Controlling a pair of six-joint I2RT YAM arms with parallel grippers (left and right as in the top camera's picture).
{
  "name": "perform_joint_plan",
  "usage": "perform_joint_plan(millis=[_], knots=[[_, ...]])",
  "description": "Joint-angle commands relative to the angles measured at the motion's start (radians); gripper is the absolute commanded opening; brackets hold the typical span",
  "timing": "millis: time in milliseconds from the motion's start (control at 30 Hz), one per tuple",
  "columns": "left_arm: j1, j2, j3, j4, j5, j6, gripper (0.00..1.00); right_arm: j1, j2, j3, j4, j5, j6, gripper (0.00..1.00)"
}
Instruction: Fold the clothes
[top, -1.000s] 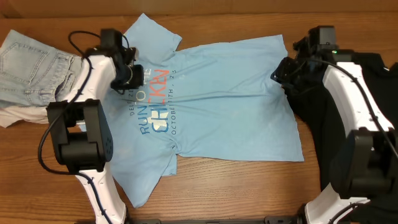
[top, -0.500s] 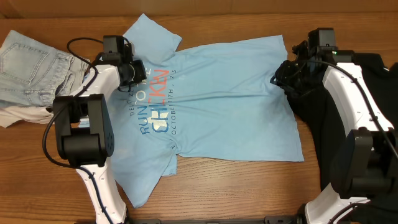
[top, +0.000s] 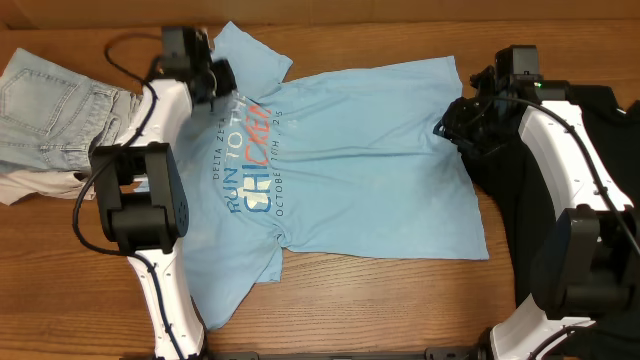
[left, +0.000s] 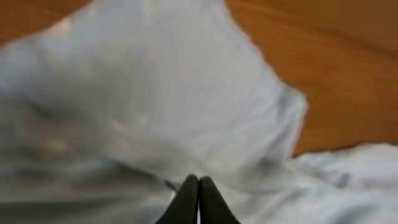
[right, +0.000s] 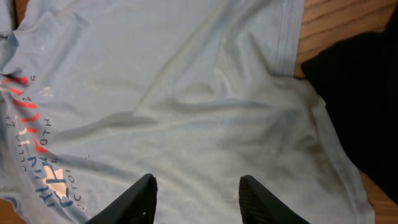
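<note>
The sky-blue T-shirt (top: 350, 150) lies spread flat, print up, across the middle of the table (top: 400, 300). The left gripper (left: 198, 183) is at the collar end, jaws pressed fully together against the fabric; whether a fold is caught between them cannot be told. The right gripper (right: 198, 182) hovers over the hem end, jaws partly apart, holding nothing. A black T-shirt (right: 354, 93) lies beside that hem.
</note>
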Motion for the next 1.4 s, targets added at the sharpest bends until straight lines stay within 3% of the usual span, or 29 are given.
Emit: perform_joint_plan(millis=[0, 67, 233, 467, 700, 900, 1100, 1367], knots=[[0.012, -0.008, 0.247, -0.194, 0.033, 0.138, 0.1, 0.008, 0.001, -0.004, -0.031, -0.006, -0.006, 0.47], [0.02, -0.008, 0.402, -0.375, 0.033, 0.199, 0.11, 0.015, 0.001, -0.004, -0.063, -0.002, 0.002, 0.46], [0.035, -0.008, 0.756, -0.79, 0.012, 0.278, 0.06, 0.027, 0.01, -0.016, -0.171, 0.161, 0.177, 0.18], [0.024, -0.008, 1.051, -1.193, -0.076, 0.283, 0.04, 0.026, 0.01, -0.199, -0.164, 0.179, 0.213, 0.19], [-0.004, -0.111, 1.046, -1.206, -0.09, 0.278, 0.04, 0.018, 0.01, -0.447, -0.014, 0.152, 0.232, 0.16], [-0.039, -0.344, 0.861, -1.206, -0.187, 0.248, 0.05, 0.003, 0.01, -0.497, 0.053, 0.152, 0.234, 0.18], [-0.051, -0.587, 0.364, -1.206, -0.274, 0.142, 0.14, 0.003, 0.006, -0.443, 0.026, 0.122, 0.105, 0.28], [0.031, -0.688, -0.171, -1.202, -0.366, 0.018, 0.17, 0.003, -0.085, -0.361, -0.046, 0.08, 0.068, 0.34]])
